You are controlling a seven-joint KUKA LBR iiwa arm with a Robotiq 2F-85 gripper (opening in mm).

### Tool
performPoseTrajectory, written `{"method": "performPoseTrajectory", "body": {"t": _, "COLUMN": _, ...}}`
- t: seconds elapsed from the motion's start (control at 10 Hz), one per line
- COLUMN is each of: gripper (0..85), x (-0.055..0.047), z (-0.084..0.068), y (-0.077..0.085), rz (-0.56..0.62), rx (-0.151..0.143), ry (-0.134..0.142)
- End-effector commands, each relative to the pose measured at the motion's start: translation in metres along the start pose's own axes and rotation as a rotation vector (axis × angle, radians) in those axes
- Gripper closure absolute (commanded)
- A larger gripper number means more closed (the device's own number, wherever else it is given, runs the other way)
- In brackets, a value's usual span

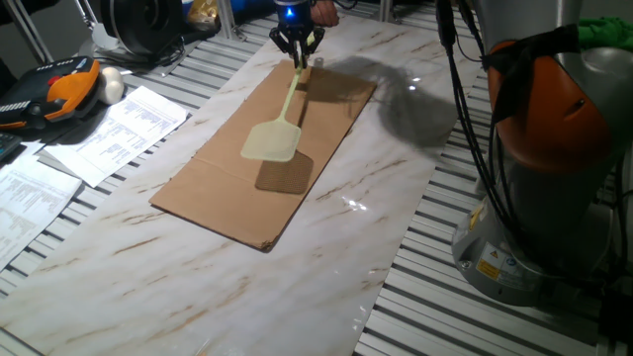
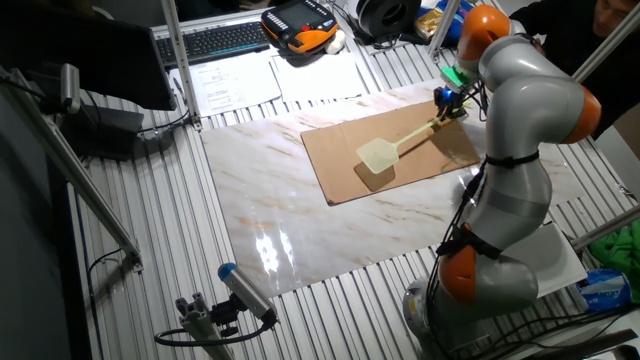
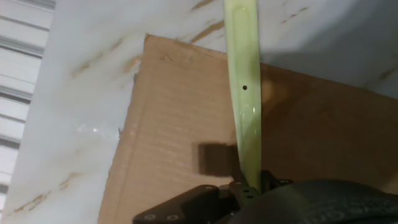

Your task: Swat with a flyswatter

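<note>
The pale yellow-green flyswatter (image 1: 273, 135) hangs in the air over a brown cardboard sheet (image 1: 223, 188), its mesh head tilted down and casting a shadow on the sheet. My gripper (image 1: 299, 51) is shut partway along the thin handle at the cardboard's far edge. In the other fixed view the flyswatter (image 2: 385, 152) reaches left from the gripper (image 2: 446, 108). In the hand view the handle (image 3: 244, 93) runs up from the shut fingers (image 3: 247, 185) across the cardboard (image 3: 174, 143); the head is out of view there.
The cardboard lies on a marble-patterned board (image 1: 198, 287). Printed papers (image 1: 109, 133) and an orange-black pendant (image 1: 59, 94) lie at the left. The arm's base (image 1: 544, 178) with cables stands at the right. A keyboard (image 2: 215, 40) sits at the far side.
</note>
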State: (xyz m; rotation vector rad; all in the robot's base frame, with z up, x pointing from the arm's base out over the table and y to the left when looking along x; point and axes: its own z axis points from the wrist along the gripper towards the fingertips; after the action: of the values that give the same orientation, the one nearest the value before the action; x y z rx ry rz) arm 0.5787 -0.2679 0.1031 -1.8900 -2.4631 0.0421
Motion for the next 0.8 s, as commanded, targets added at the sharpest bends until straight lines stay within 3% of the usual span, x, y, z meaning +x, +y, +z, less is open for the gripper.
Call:
{"method": "performPoseTrajectory", "body": {"t": 0.0, "gripper": 85.0, "x": -0.0002, "z": -0.0001, "y": 0.0002, "rz": -0.005, "rx": 0.000, "ry": -0.007}}
{"method": "performPoseTrajectory", "body": {"t": 0.1, "gripper": 85.0, "x": -0.0008, "z": 0.0004, "y": -0.0001, "rz": -0.008, "rx": -0.005, "ry": 0.009}}
{"method": "performPoseTrajectory", "body": {"t": 0.4, "gripper": 85.0, "x": -0.0010, "z": 0.0028, "y": 0.0023, "rz": -0.046, "rx": -0.010, "ry": -0.002}}
{"method": "performPoseTrajectory", "body": {"t": 0.7, "gripper": 85.0, "x": -0.0010, "z": 0.0028, "y": 0.0023, "rz": 0.006, "rx": 0.018, "ry": -0.021}}
